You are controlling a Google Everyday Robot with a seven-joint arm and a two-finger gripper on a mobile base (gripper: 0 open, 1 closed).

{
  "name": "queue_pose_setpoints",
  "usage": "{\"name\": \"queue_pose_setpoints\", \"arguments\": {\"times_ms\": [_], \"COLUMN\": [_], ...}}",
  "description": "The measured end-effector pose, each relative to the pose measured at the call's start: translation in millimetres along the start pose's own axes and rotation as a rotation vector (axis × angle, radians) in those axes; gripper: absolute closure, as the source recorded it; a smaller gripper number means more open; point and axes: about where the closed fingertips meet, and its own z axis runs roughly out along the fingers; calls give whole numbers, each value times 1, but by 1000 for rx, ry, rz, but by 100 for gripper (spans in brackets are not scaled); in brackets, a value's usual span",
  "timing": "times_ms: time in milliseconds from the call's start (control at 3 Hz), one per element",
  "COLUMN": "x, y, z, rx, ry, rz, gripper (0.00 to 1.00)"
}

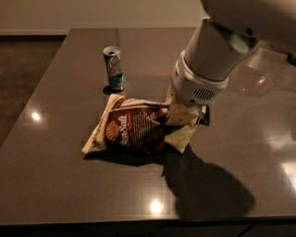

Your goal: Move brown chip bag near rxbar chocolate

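Plainly, the brown chip bag shows a shell logo and the script "Sea Salt" in pale letters on its dark face; no other print on it can be read. It lies near the middle of the surface, with its right end crumpled and raised. The pincer is at that right end and seems clenched on the bag's edge, a cream corner of the bag hanging below it. The white arm comes down steeply from above the bag's right, with a small vent grille on its wrist collar. Just past the bag's right end, half hidden behind the pincer, sits the black rxbar chocolate. Beyond the bag's far left corner a blue-silver drink can stands upright, apart from the bag. The surface is dark and glossy, spotted with lamp reflections. Far behind the bag runs a pale wall.
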Motion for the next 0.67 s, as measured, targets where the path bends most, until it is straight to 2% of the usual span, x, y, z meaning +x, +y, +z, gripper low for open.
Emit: {"name": "queue_pose_setpoints", "arguments": {"times_ms": [333,667], "x": [31,61], "y": [-17,-19], "z": [-24,-46], "rx": [36,-22], "ry": [43,49], "rz": [32,48], "gripper": [100,76]}}
